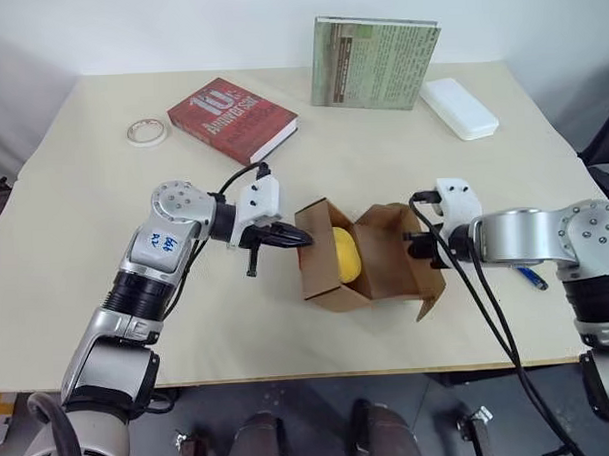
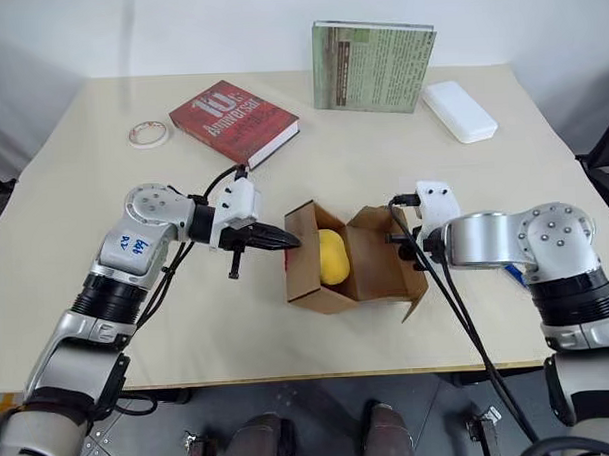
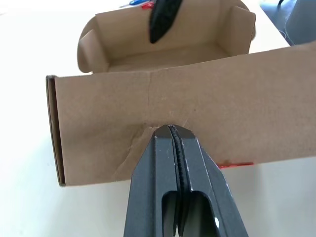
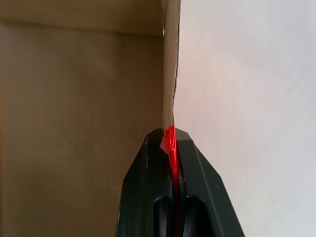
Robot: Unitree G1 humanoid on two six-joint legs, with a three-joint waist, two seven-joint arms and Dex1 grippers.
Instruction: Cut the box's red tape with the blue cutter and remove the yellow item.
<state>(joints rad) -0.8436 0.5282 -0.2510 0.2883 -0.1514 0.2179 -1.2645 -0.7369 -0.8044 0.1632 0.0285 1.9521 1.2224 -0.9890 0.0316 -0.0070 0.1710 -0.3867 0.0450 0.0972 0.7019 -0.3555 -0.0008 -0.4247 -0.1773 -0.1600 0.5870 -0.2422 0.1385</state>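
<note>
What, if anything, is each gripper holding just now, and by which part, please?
Only the right gripper holds the box. The left gripper is shut on nothing, against the box's left side; the right gripper is shut on the edge of its right flap, over the red tape.

Bright even light, soft shadows, blurred close-up wrist views

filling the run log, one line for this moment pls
box: open | ball: inside | left gripper: shut, empty | right gripper: shut on right flap, red tape | cutter: on table
</note>
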